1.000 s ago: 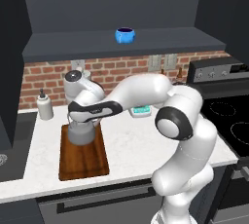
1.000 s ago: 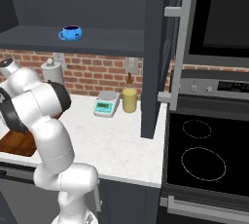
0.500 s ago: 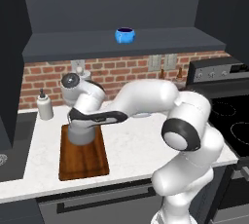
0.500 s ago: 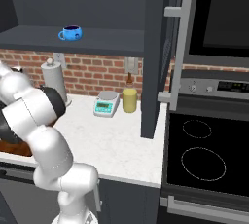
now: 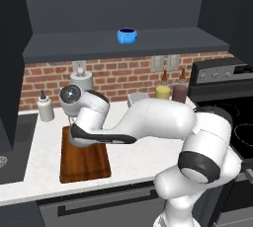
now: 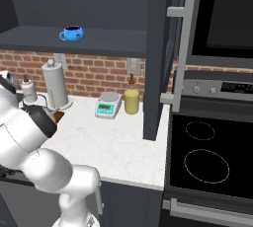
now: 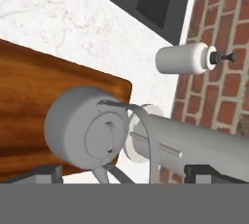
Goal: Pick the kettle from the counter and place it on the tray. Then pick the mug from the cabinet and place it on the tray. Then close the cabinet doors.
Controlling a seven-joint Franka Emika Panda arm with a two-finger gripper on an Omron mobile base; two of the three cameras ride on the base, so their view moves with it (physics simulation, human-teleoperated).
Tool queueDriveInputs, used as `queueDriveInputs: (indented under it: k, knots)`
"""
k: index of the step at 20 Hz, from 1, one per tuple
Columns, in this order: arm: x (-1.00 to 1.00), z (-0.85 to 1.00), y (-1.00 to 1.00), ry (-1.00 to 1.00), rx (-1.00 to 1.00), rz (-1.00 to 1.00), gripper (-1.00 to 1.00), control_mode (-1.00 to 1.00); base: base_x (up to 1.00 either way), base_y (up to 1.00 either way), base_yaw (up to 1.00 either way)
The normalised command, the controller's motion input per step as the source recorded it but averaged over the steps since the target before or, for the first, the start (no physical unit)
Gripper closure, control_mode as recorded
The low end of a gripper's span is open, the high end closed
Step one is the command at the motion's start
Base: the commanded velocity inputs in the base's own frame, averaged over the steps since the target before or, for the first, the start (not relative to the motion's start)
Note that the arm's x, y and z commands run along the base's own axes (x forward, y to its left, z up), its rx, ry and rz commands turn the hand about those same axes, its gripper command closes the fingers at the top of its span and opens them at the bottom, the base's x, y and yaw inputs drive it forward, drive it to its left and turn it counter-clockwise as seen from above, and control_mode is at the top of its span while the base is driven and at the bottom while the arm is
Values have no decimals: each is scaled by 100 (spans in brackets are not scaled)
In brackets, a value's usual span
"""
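A red brick wall is running behind a white counter [image 5: 128,159] in a dark kitchen. A black stove [image 6: 207,157] is sitting to the right of the counter. A brown wooden tray [image 5: 84,159] is lying flat on the counter, toward its left end. The grey kettle [image 7: 87,130] is sitting on the tray near its back corner, and its thin wire handle is arching over it. A tall grey paper towel roll [image 6: 55,85] is standing just behind the tray by the wall, and a small white bottle [image 5: 45,108] is standing further left. The white arm is reaching over the tray, and its hand [image 7: 121,177] is hanging right above the kettle with its two fingers [image 7: 41,174] spread wide, one on each side, gripping nothing. Up above, the cabinet [image 5: 123,4] is standing open. The little blue mug [image 5: 127,35] is sitting on the dark shelf inside it. One cabinet door [image 6: 160,53] with a long silver handle is swinging out toward the stove. A small scale [image 6: 108,105] and a yellow jar [image 6: 131,101] are sitting on the counter below the shelf
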Motion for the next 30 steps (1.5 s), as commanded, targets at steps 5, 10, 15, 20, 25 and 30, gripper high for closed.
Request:
queueDriveInputs:
  k: [5,10,15,20,25,30]
  knots:
    - [-57,34,-15,-5,-8,27,-100,-100,0,0,0]
    - [-57,41,-22,-3,-7,25,-100,-100,0,0,0]
    - [-49,45,-31,0,1,1,-100,-100,0,0,0]
    - [-53,48,-25,0,23,-33,-100,-100,0,0,0]
    - [-47,49,-16,-6,33,-49,-100,-100,0,0,0]
    - [-35,56,-18,-12,31,-47,-100,-100,0,0,0]
